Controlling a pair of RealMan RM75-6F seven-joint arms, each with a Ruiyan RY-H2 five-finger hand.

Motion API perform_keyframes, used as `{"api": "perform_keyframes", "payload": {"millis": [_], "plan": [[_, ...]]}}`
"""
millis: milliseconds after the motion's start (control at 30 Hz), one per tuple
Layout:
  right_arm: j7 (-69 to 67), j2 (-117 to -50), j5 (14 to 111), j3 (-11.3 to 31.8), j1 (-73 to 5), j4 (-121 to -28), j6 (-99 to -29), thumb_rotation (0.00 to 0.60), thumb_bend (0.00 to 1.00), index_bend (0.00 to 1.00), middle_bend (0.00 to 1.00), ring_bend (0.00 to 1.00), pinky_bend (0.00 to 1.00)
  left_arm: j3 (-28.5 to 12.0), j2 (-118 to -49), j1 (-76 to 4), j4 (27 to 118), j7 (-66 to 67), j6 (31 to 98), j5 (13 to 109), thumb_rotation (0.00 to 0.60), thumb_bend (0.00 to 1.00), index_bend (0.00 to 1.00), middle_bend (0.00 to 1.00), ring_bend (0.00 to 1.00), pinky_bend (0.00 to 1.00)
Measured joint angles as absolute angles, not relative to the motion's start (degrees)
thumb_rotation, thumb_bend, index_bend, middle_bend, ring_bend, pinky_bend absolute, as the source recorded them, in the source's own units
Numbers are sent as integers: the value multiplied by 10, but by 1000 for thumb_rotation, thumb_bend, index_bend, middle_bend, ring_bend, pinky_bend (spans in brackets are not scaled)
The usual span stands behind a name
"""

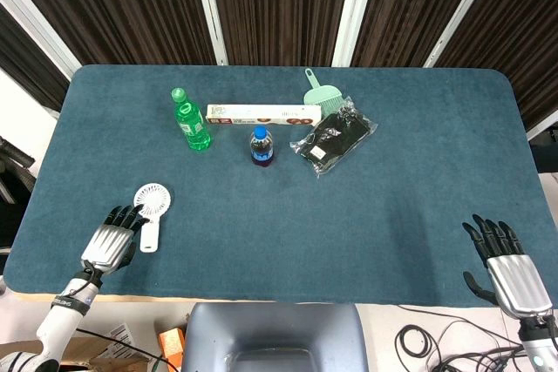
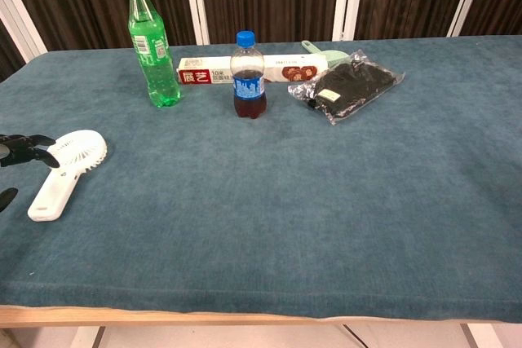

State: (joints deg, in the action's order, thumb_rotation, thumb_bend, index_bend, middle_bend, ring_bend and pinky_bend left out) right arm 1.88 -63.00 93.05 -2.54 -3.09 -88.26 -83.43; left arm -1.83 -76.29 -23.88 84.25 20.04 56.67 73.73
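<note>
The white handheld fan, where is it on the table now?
The white handheld fan lies flat near the front-left of the blue table, beside the fingers of the left hand; the chest view shows it at the left edge.

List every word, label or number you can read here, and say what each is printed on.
"展艺": white characters on the red end of the long box, read in the chest view.
Remaining box print: too small.
Green bottle label: blurred.
Blue-capped bottle label: blurred.
Black packet sticker: unreadable.
White fan: no text visible.

Silver-backed hands (image 1: 109, 246), black fingers (image 1: 493, 233), white forearms.
</note>
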Motion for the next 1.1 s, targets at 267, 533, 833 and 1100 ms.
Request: {"api": "perform_keyframes", "payload": {"millis": [267,533,833,1100], "plan": [[16,-630,932,-26,-27,-880,-842,600,286,0,0,0,0,-15,-765,-249,838,205,550,721,600,646,222,0,0,79],[15,-630,935,-27,-25,-878,-846,600,286,0,0,0,0,-12,-768,-257,835,207,543,712,600,649,222,0,0,79],[14,-631,937,-27,-22,-877,-852,600,286,0,0,0,0,-8,-767,-262,837,212,537,700,600,654,222,0,0,79],[13,-631,936,-26,-22,-876,-851,600,286,0,0,0,0,-2,-763,-269,843,220,518,681,600,672,293,0,0,79]]}}
